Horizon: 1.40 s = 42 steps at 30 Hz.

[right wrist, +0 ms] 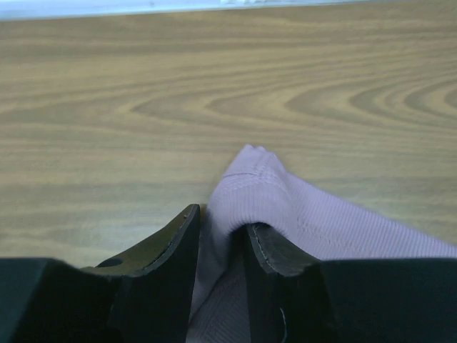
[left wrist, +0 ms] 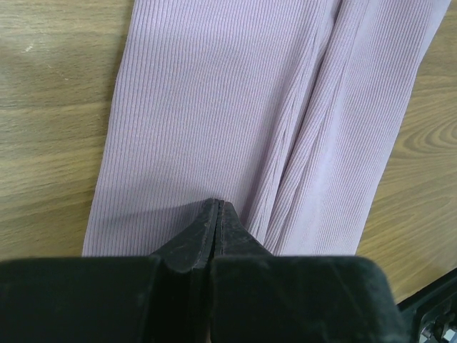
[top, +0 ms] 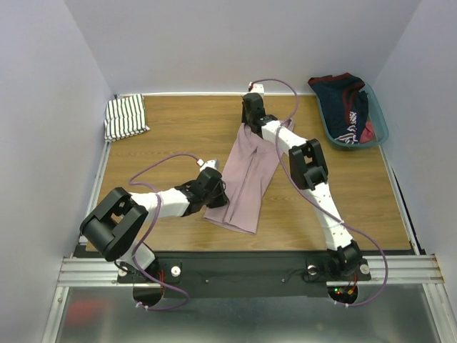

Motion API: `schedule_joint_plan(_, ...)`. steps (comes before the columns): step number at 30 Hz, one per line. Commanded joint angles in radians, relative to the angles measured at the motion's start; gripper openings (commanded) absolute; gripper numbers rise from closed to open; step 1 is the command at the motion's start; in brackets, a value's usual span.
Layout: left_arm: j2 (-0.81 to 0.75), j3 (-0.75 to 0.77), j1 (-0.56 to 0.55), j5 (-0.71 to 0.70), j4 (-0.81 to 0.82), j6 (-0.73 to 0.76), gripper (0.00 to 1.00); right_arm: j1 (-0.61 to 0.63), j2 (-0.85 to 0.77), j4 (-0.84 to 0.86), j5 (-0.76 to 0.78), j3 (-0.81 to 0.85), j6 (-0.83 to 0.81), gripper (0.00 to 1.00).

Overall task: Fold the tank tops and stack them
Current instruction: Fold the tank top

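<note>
The pink-mauve tank top lies as a long, lengthwise-folded strip running diagonally across the middle of the wooden table. My right gripper is at its far end, part open around a bunched fold of the pink cloth that is raised slightly off the wood; its jaws have cloth between them. My left gripper is over the strip's near end, by its left edge. Its jaws are pressed together, with no cloth showing between them, over the ribbed pink cloth. The striped tank top lies folded at the far left corner.
A teal basket at the far right holds dark navy-and-red clothing. Bare wooden table lies between the striped top and the pink one. White walls stand close on the left, the back and the right.
</note>
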Motion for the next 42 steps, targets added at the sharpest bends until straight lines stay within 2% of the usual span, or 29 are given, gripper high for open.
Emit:
schedule_joint_plan(1, -0.016, -0.046, 0.01, -0.009, -0.102, 0.026, 0.0, -0.017, -0.091, 0.051, 0.024, -0.027, 0.028, 0.35)
schedule_joint_plan(8, -0.029, -0.05, 0.017, -0.014, -0.116, 0.029, 0.0, -0.06, -0.162, 0.071, 0.0, -0.137, 0.1, 0.34)
schedule_joint_plan(12, -0.037, -0.056, 0.02, -0.017, -0.123, 0.029, 0.0, -0.088, -0.203, 0.105, -0.091, -0.204, 0.152, 0.34)
schedule_joint_plan(19, -0.048, -0.07, 0.026, -0.009, -0.12, 0.023, 0.0, -0.152, -0.214, 0.117, -0.23, -0.209, 0.238, 0.34)
schedule_joint_plan(24, -0.042, -0.066, 0.026, -0.007, -0.119, 0.025, 0.0, -0.169, -0.191, 0.117, -0.28, -0.199, 0.255, 0.26)
schedule_joint_plan(26, -0.036, -0.066, 0.026, -0.007, -0.117, 0.025, 0.0, -0.171, -0.189, 0.117, -0.286, -0.211, 0.267, 0.19)
schedule_joint_plan(28, -0.033, -0.066, 0.026, -0.009, -0.114, 0.026, 0.0, -0.172, -0.182, 0.117, -0.298, -0.215, 0.273, 0.18)
schedule_joint_plan(32, -0.016, -0.067, 0.027, 0.032, -0.105, 0.031, 0.0, -0.178, -0.163, 0.143, -0.369, -0.212, 0.301, 0.28)
schedule_joint_plan(42, -0.056, -0.067, 0.027, 0.046, -0.114, 0.032, 0.0, -0.197, -0.251, 0.151, -0.327, -0.353, 0.361, 0.4)
